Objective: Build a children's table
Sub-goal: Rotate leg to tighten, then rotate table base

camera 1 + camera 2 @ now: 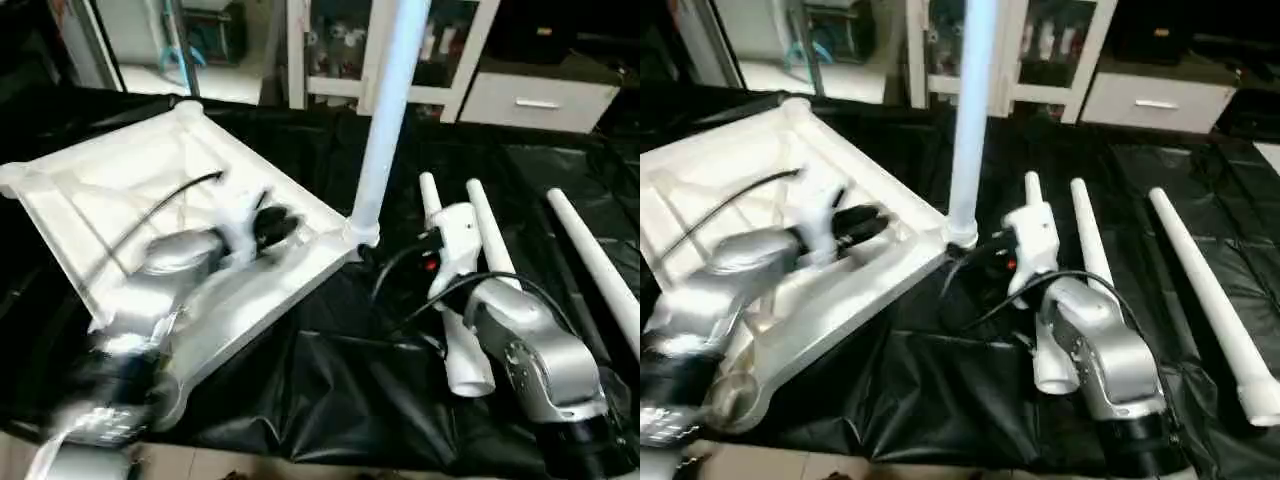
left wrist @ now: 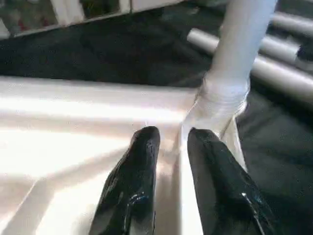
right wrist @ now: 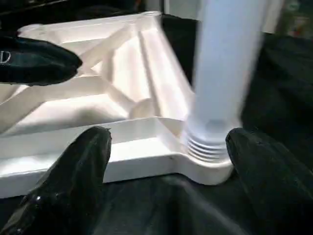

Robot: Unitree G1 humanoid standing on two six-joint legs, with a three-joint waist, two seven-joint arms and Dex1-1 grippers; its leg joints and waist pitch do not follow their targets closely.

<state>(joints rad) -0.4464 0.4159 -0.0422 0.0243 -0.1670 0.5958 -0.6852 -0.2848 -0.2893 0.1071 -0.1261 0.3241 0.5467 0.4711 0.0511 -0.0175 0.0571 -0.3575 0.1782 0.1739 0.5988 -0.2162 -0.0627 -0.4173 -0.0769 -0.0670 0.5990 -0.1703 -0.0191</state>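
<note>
Item: white square plastic tabletop [image 1: 150, 200], ribbed underside up, tilted on the black-sheeted bench [image 1: 330, 380].

One long tapered white tube leg [image 1: 385, 120] stands upright in the tabletop's corner socket [image 3: 205, 164] on the robot's right, threads partly showing.

Three spare white legs [image 1: 1200, 290] lie flat, long axes running away from the robot, just right of that corner.

Right gripper [image 3: 166, 161]: released, jaws wide, the upright leg's base between them, nothing held; nearer arm for a spare leg, in my judgement.

Left gripper [image 2: 171, 147]: narrowly parted, empty, over the tabletop, pointing toward the socket.
</note>
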